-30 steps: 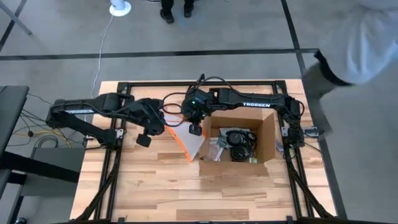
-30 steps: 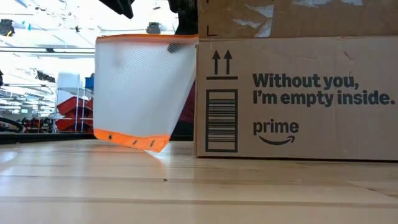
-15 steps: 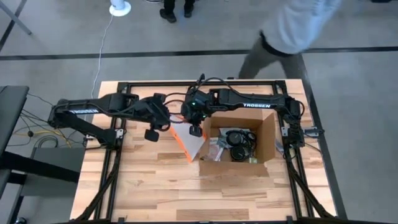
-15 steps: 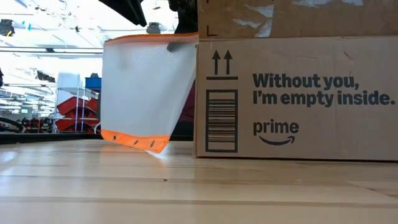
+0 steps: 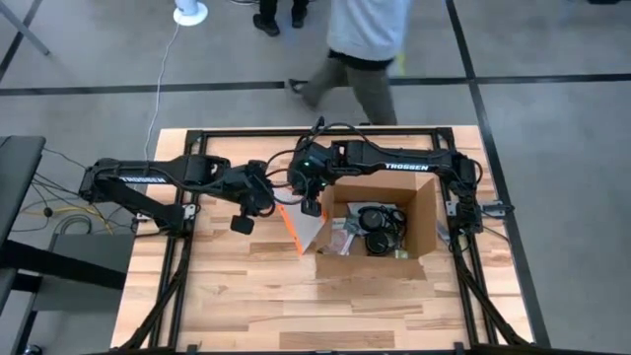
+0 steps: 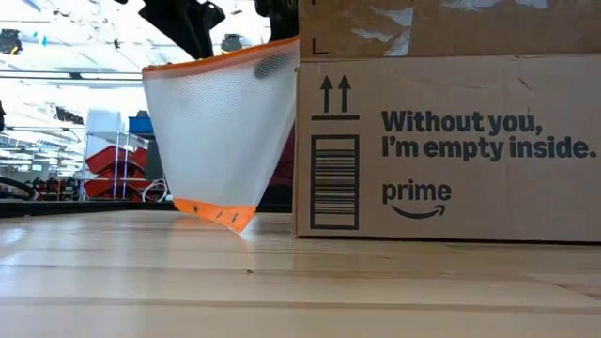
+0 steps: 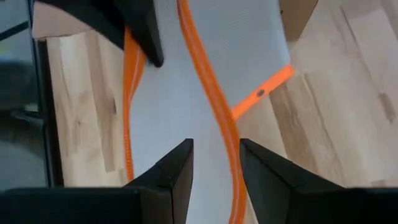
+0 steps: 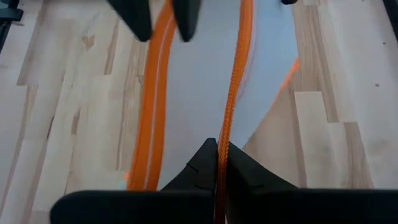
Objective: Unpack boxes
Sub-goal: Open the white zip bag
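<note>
The left gripper [image 5: 264, 200] has closed in, open astride the pouch [image 6: 221, 131] beside the box [image 6: 441, 141].

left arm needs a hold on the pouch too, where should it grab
Grip the free orange top edge of the pouch, coming down from above on the side away from the box. That rim hangs open; the right gripper pinches the other edge, and the left gripper straddles the free one.

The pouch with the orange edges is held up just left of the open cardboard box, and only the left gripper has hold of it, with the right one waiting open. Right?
Not quite. The right gripper is shut on the pouch rim, as the right wrist view shows. The left gripper is the open one, its fingers straddling the other orange edge. The pouch does hang beside the open cardboard box.
</note>
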